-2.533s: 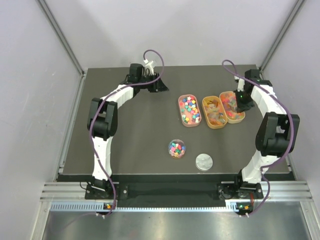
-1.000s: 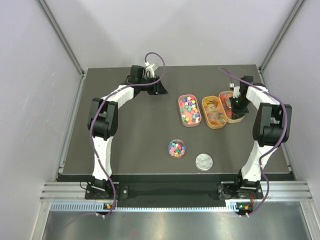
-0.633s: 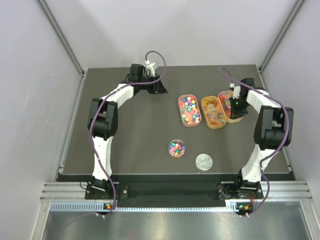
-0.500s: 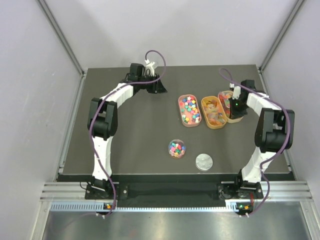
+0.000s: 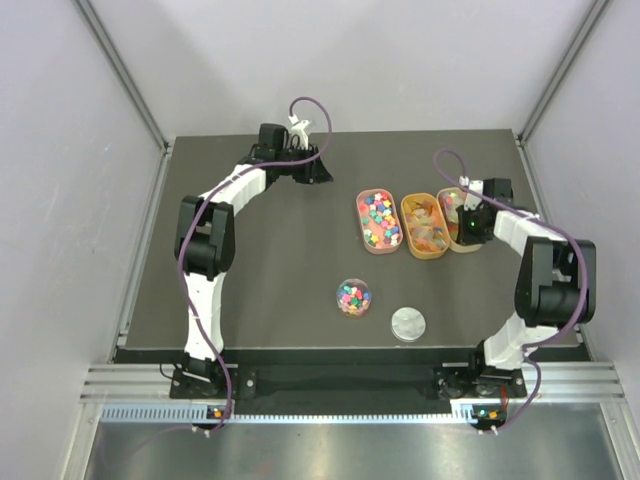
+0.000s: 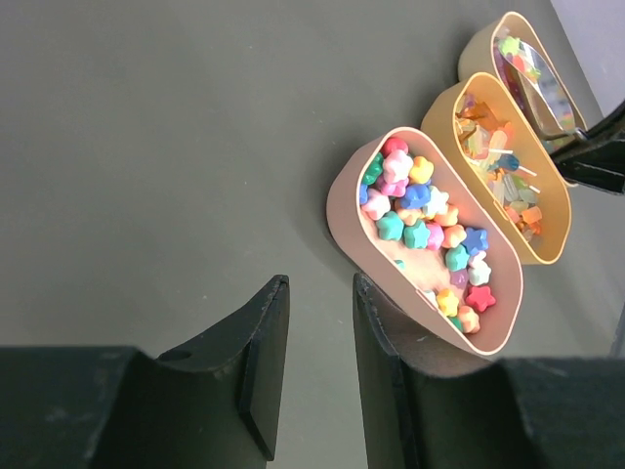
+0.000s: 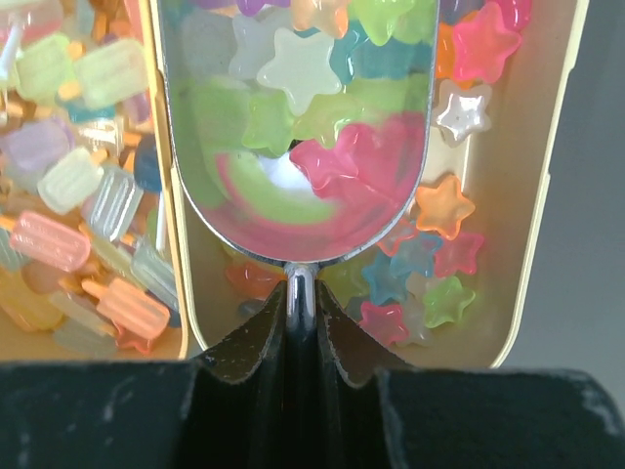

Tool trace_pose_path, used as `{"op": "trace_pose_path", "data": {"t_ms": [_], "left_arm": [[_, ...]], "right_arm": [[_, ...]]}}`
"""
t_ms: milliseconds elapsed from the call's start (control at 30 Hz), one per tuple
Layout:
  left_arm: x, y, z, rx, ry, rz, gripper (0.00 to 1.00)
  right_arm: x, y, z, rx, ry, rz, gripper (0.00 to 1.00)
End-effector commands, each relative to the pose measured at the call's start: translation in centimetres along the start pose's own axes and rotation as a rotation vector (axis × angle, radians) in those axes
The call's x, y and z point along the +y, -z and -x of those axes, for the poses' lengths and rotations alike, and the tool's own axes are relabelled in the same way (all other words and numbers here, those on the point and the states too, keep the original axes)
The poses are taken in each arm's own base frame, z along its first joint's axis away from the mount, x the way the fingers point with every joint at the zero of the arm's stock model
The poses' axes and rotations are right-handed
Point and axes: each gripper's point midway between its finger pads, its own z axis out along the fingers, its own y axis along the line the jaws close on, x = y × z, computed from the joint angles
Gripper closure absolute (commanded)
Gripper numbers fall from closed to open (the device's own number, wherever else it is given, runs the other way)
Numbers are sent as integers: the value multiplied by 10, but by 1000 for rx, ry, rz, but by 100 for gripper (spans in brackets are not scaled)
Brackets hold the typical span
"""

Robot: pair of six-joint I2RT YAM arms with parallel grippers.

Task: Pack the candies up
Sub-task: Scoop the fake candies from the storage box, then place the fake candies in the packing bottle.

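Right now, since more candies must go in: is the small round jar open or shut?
Open. The jar shows its coloured candies uncovered, and the silver lid lies apart from it on the table.

Three oval trays (image 6: 337, 205) (image 6: 437, 122) (image 6: 477, 59) are counted. One jar (image 5: 353, 296), one lid (image 5: 408, 323), one scoop (image 7: 293, 147) and two grippers (image 6: 319, 288) (image 7: 301, 303) are seen.

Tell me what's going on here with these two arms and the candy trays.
The right claw is shut on the handle of a metal scoop, whose bowl sits among the star-shaped candies in the rightmost tray. The left claw hangs open and empty at the far side of the table. Nearer the front, a small clear jar holds multicoloured candies, its silver lid lying beside it.
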Motion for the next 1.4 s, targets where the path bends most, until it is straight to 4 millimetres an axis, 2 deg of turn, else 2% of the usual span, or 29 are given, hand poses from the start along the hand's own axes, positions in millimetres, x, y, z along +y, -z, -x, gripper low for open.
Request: {"op": "trace_pose_path", "data": {"t_ms": [0,233,367,433,533,667,700,767,933,1000,1067,1133,1167,1200,1267,1300,1367], "left_arm": [[-11,13,24,-47,-77,1,62],[-19,22,35,-61,-141,13,62],[-18,31,38,-42,-210,47,62],[-16,37,40,-38,-230,69,62],[-18,44,42,-46,-230,91,62],[-20,58,47,-69,-234,142,63],[-20,60,47,-68,-233,156,64],[-20,67,44,-66,-232,176,64],[-12,86,35,-63,-206,212,64],[-6,94,31,-63,-193,227,64],[-2,103,30,-68,-177,239,64],[4,107,24,-63,-158,256,65],[5,113,26,-72,-156,272,65],[10,115,19,-63,-145,289,65],[15,124,21,-76,-144,332,65],[21,128,15,-71,-134,369,65],[21,137,16,-81,-137,387,66]], "right_arm": [[11,12,4,-77,12,19,100],[16,58,52,-284,70,-2,100],[23,97,80,-395,122,2,100],[29,113,87,-427,157,18,100],[44,130,86,-443,231,80,100],[76,155,78,-484,381,171,100],[79,157,72,-476,426,177,100],[109,166,64,-481,539,251,100],[147,171,38,-463,766,325,100],[154,167,29,-440,810,345,100],[164,161,11,-384,872,384,100],[172,156,-4,-353,992,403,100],[173,152,-18,-301,1034,418,100],[173,150,-24,-282,1099,424,100],[175,146,-40,-221,1171,439,100],[175,145,-42,-216,1223,441,100],[176,142,-49,-191,1307,445,100]]}}
